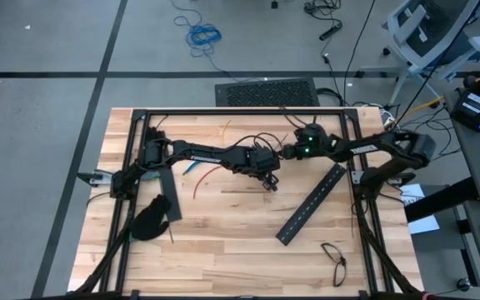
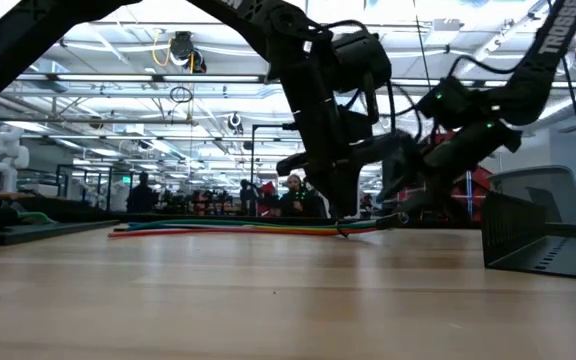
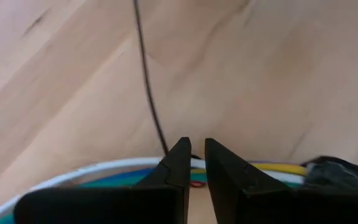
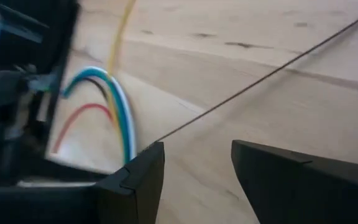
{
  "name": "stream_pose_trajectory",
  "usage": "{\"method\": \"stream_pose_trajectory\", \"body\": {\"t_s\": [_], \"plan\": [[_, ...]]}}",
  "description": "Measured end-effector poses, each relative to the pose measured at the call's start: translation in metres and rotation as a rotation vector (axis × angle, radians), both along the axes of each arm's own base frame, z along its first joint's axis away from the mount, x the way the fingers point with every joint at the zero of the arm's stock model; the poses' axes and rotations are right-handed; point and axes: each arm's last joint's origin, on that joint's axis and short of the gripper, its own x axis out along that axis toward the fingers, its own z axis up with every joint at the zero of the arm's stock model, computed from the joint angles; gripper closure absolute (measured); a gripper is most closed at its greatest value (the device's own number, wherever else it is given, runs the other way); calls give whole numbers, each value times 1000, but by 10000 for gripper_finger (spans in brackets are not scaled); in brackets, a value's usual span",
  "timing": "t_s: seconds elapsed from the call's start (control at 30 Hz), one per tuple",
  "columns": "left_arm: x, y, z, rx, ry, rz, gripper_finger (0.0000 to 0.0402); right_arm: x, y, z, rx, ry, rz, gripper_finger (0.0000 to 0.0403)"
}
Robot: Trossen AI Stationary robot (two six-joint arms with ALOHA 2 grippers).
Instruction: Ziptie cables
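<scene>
- While my left arm reaches across the wooden table (image 1: 223, 242) toward its middle, my left gripper (image 3: 194, 163) points down at the boards, fingers pinched almost together with only a sliver of gap; I can't tell whether the ziptie (image 3: 148, 87) is nipped between the tips.
- That thin dark strip runs away over the wood from right at my fingertips.
- Just under them lie the cables (image 3: 104, 171), white, blue, green and yellow, bowed on the tabletop.
- From the other side, my right arm comes in, elbow bent, and my right gripper (image 4: 194, 168) hovers near the left one, fingers spread apart, nothing between them.
- Near it: a long black slotted bar (image 1: 311, 204), flat and diagonal.
- Toward the front left: a black glove (image 1: 150, 218).
</scene>
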Motion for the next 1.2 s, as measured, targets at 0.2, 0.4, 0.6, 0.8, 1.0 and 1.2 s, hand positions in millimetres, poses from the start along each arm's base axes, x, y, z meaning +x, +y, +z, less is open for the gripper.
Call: {"method": "stream_pose_trajectory", "body": {"t_s": [0.2,0.4,0.6,0.8,1.0,1.2], "plan": [[3,-5,5,17,-13,-4,357,13,-6,-18,42,70,-26,218],[2,-5,7,39,-5,-32,357,23,-11,-15,-47,73,83,218],[-3,-9,17,61,34,-105,357,0,-11,28,-243,47,331,218],[-4,-18,23,111,44,-177,357,-15,-7,63,-830,306,686,219],[-8,-30,37,129,31,-228,357,18,-21,47,-903,448,798,230],[-24,-47,81,195,-22,-236,357,43,-34,31,-809,518,972,231]]}}
